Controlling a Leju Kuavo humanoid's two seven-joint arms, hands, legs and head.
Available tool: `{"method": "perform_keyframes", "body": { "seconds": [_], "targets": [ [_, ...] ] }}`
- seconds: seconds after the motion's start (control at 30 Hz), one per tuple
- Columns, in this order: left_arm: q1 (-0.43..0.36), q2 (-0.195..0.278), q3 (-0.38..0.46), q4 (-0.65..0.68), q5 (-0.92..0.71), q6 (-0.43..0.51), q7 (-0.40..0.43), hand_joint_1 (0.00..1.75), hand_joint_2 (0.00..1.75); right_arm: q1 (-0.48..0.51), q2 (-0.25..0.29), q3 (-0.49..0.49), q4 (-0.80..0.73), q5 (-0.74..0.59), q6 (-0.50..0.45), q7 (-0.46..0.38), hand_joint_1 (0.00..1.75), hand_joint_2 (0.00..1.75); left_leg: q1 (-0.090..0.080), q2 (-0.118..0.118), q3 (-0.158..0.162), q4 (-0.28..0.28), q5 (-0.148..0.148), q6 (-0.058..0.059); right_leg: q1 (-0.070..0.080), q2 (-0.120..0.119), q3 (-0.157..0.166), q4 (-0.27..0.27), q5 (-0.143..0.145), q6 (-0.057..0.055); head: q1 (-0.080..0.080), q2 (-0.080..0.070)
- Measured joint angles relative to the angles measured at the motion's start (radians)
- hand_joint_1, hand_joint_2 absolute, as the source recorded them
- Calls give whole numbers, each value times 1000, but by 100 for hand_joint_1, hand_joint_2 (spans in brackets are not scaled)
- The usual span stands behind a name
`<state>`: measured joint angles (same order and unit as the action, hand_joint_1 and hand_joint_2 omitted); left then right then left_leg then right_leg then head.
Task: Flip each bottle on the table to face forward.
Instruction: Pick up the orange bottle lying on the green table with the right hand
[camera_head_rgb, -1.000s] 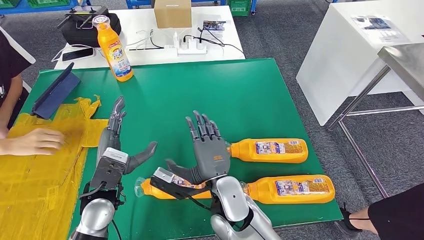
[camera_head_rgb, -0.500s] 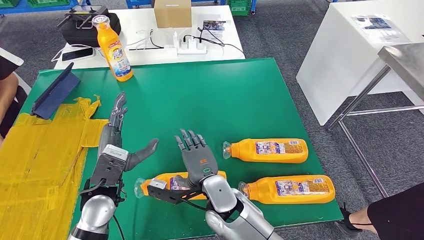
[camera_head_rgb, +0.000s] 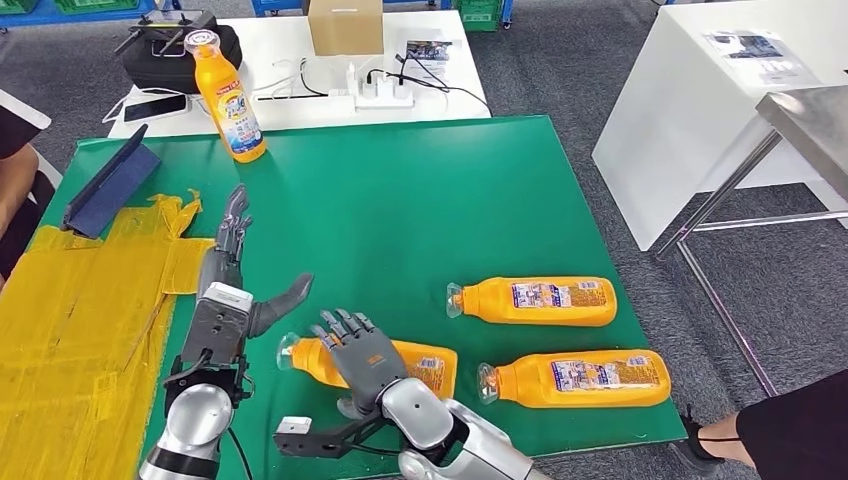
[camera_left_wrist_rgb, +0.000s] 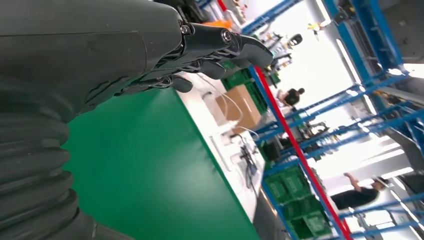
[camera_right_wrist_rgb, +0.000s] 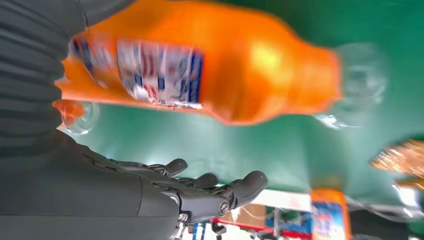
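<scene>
1. Head view: the right hand (camera_head_rgb: 362, 352) hovers with fingers spread over a lying bottle (camera_head_rgb: 425, 366) on the green bench (camera_head_rgb: 420, 200); contact cannot be told.
2. Right wrist view: the same bottle (camera_right_wrist_rgb: 210, 75) lies apart from the fingers (camera_right_wrist_rgb: 245, 187), ungripped.
3. The left hand (camera_head_rgb: 232, 290) is open, holding nothing, just beside that bottle's cap.
4. Two more lying bottles (camera_head_rgb: 535, 300) lie beyond the right hand; an upright bottle (camera_head_rgb: 228, 100) stands well ahead of the left hand.

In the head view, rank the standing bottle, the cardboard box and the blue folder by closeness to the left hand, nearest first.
1. Standing bottle, at the mat's far edge, beyond the left hand.
2. Blue folder, at the mat's left edge.
3. Cardboard box, on the white table behind.
</scene>
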<state>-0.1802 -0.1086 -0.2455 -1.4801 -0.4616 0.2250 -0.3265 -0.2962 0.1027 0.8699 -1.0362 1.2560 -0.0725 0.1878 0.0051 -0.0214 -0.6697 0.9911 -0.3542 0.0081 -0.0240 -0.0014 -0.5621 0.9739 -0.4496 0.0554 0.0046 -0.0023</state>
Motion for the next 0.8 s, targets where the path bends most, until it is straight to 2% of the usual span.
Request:
{"method": "perform_keyframes", "body": {
  "seconds": [0.27, 0.5, 0.8],
  "targets": [
    [28, 0, 40, 0, -9, 8, -1, 0, 175, 101, -64, 15, -155, 18, -26, 44, 0, 175, 0, 0, 0, 0, -1, -1, 0, 0, 0, 0, -1, 0, 0, 0],
    [31, 0, 54, 0, -20, 8, 5, 0, 175, 165, -93, 7, -164, 102, -53, 96, 0, 175, 0, 0, 0, 0, -1, -1, 0, 0, -6, 0, -1, -1, 0, 0],
    [28, -1, 58, 2, -22, 8, 16, 0, 175, 202, -102, -48, -120, 197, -37, 181, 0, 175, 0, 0, 0, 0, -1, -1, 0, 0, -9, 0, -1, -1, 0, 0]
  ]
}}
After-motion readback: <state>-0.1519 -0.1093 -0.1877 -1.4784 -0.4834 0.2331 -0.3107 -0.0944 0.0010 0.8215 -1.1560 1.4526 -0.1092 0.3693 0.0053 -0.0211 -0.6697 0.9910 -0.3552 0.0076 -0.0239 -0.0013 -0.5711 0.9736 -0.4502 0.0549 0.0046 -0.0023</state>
